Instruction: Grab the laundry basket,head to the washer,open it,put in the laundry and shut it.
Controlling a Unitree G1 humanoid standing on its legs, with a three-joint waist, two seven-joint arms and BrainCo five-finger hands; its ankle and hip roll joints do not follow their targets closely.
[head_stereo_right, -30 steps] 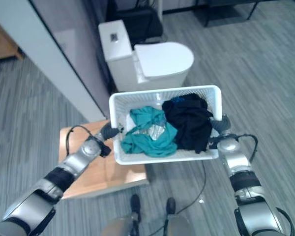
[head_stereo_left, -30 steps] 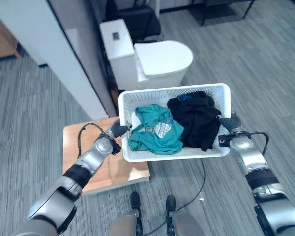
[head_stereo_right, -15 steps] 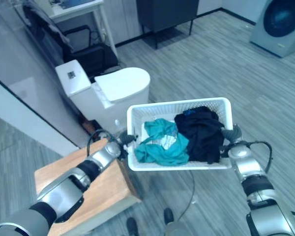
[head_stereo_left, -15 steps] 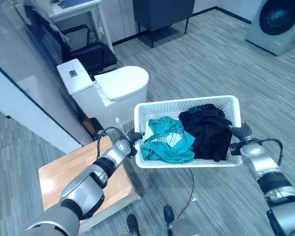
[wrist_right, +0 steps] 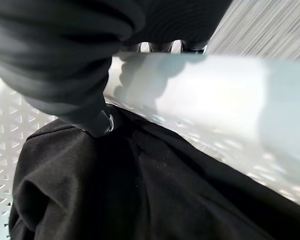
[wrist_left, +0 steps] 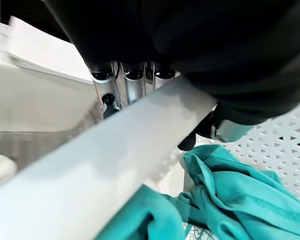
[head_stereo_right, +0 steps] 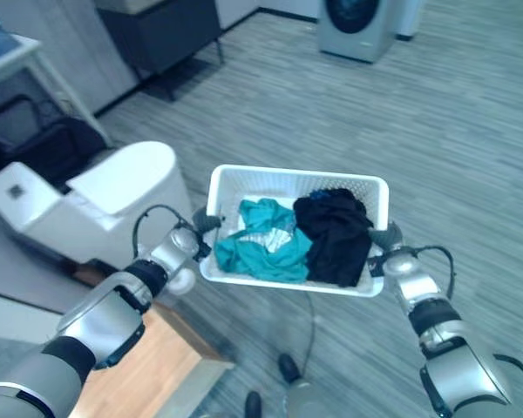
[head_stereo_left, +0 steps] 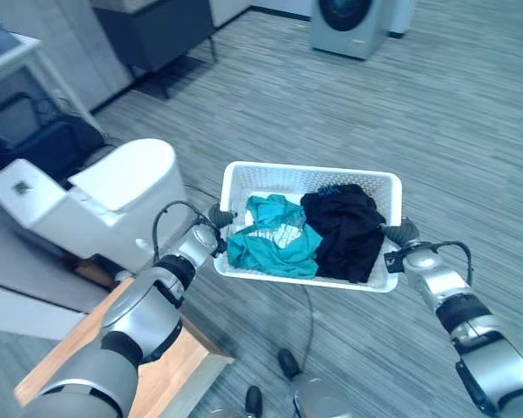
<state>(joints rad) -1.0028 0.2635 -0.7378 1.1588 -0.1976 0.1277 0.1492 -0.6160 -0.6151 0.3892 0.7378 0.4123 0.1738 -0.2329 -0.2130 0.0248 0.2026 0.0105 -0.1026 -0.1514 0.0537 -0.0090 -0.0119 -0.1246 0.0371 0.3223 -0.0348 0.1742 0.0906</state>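
I carry a white plastic laundry basket (head_stereo_left: 307,177) in front of me, above the grey floor. My left hand (head_stereo_left: 218,217) is curled round its left rim (wrist_left: 115,150), fingers (wrist_left: 125,87) under the edge. My right hand (head_stereo_left: 402,234) is shut on the right rim (wrist_right: 215,100). Inside lie a teal garment (head_stereo_left: 272,242) on the left and a black garment (head_stereo_left: 344,229) on the right, also seen as teal cloth (wrist_left: 230,200) and black cloth (wrist_right: 115,190). The washer (head_stereo_left: 350,24), grey with a dark round door, stands far ahead at the top.
A white toilet (head_stereo_left: 96,196) stands close on my left. A low wooden table (head_stereo_left: 148,374) is at the lower left. A dark cabinet (head_stereo_left: 157,35) and a black chair (head_stereo_left: 35,131) are at the back left. Open grey floor (head_stereo_left: 436,113) lies between me and the washer.
The camera has swung round to the right: the toilet and wooden table slid left and down, and the washer now lies ahead at the top. Both hands keep hold of the basket.
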